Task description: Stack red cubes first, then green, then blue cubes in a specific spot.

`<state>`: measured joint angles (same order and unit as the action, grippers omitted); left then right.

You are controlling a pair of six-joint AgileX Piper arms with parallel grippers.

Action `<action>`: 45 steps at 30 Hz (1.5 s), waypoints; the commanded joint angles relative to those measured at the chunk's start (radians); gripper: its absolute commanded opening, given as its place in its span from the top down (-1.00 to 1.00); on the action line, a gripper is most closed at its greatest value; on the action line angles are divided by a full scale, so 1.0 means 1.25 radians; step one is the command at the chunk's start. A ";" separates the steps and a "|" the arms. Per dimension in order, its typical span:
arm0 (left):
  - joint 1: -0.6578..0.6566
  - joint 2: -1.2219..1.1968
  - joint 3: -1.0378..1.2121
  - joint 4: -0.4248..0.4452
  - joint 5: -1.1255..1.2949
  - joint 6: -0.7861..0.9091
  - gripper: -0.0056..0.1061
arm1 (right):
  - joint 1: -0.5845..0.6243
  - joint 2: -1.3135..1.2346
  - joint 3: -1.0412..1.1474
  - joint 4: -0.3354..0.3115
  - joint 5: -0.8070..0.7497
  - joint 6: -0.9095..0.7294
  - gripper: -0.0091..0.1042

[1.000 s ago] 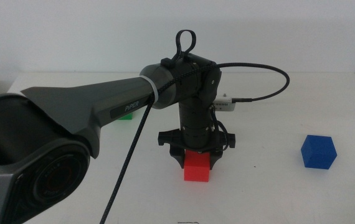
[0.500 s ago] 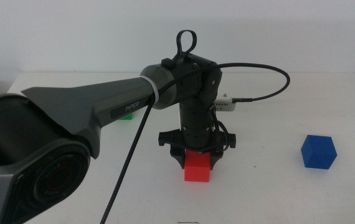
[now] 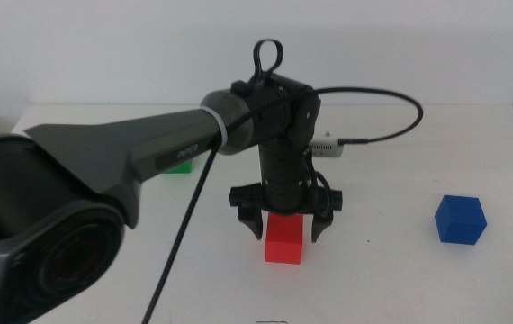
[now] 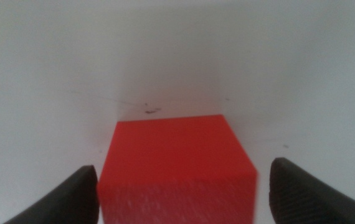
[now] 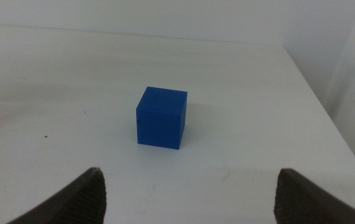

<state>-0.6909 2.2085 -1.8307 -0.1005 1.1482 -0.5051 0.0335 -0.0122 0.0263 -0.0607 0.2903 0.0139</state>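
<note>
Middle view: the left gripper (image 3: 282,227) straddles the matte red cube (image 3: 285,240) on the white tabletop (image 3: 391,279), its dark jaws spread wider than the cube, with gaps on both sides. Well apart to the right sits the plain blue cube (image 3: 460,219). The right gripper (image 5: 190,205) hovers wide open before it, holding nothing.

Green cube (image 3: 178,168): mostly hidden behind left arm, only a sliver showed. Red cube (image 4: 176,168): near face blurred, cut by frame edge in left wrist view. Left gripper (image 3: 281,225): covered cube's rear top edge.
</note>
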 commanded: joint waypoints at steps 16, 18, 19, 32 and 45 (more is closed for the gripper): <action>-0.005 -0.248 -0.025 0.140 0.093 -0.054 -0.77 | -0.006 -0.012 -0.008 -0.007 -0.059 -0.003 -0.78; 0.007 -0.271 -0.025 0.177 0.092 -0.045 -0.77 | -0.006 -0.012 -0.008 -0.007 -0.059 -0.003 -0.78; 0.016 -0.280 -0.025 0.182 0.090 -0.038 -0.77 | -0.006 -0.012 -0.008 -0.007 -0.059 -0.003 -0.78; 0.241 -0.293 -0.025 0.119 0.050 0.149 -0.77 | -0.006 -0.012 -0.008 -0.007 -0.059 -0.003 -0.78; 0.386 -0.217 -0.025 -0.001 -0.097 0.252 -0.77 | -0.006 -0.012 -0.008 -0.007 -0.059 -0.003 -0.78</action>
<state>-0.2086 1.9787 -1.8307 -0.0870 1.0831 -0.1914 0.0335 -0.0122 0.0263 -0.0607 0.2903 0.0139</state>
